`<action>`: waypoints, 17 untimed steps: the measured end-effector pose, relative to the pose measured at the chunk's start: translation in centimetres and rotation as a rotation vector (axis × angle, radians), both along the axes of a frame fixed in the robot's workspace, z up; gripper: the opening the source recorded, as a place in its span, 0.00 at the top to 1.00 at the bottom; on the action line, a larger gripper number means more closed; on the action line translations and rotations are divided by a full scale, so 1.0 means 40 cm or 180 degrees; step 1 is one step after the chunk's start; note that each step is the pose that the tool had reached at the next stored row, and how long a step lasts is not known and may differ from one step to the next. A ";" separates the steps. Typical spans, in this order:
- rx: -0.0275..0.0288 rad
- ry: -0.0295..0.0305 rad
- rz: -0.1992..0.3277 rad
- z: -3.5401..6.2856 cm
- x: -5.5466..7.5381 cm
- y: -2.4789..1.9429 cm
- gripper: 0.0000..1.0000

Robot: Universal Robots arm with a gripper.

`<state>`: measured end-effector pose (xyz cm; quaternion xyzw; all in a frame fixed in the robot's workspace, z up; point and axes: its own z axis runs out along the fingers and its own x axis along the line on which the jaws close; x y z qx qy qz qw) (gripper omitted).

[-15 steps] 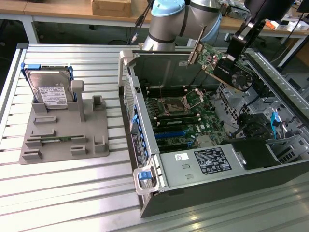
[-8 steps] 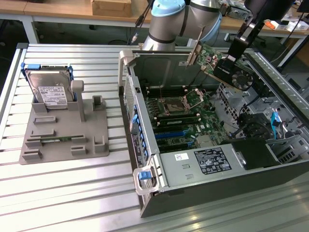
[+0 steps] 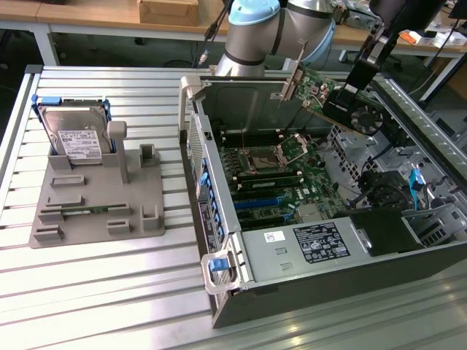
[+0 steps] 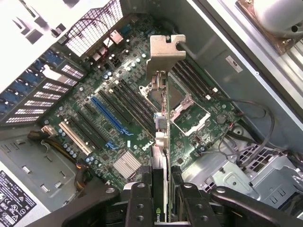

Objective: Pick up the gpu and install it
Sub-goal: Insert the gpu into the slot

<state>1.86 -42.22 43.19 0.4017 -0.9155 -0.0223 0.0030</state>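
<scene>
In the exterior view, the gpu [image 3: 343, 106] is being held in the air by the gripper [image 3: 359, 76], whose jaws are being pressed onto the card's black end. The card is being held tilted above the open computer case [image 3: 219, 182], with its silver bracket [image 3: 290, 82] at the end farthest from the gripper. The motherboard [image 3: 273, 171] is lying below the gripper, apart from the card. A hard drive [image 3: 73, 138] is being propped upright in a grey holder [image 3: 95, 211], well apart from the gripper and outside the case.

In the wrist view, the gpu [image 4: 162, 142] is being seen edge-on, clamped between the two fingers [image 4: 138, 208], and is stretching away from the gripper [image 4: 161, 215] to the bracket [image 4: 164, 54]. Beyond the card, the motherboard [image 4: 94, 127] is being shown with a blue slot [image 4: 111, 116] and the processor socket [image 4: 187, 106], neither being touched by the card.
</scene>
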 end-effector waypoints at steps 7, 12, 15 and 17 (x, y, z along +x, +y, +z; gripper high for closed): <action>0.0000 0.0000 0.0227 0.000 0.000 0.000 0.73; 0.0000 0.0000 0.0407 0.000 0.000 0.000 0.73; 0.0000 0.0000 0.0508 0.000 0.000 0.000 0.73; 0.0000 0.0000 0.0573 0.000 0.000 0.000 0.73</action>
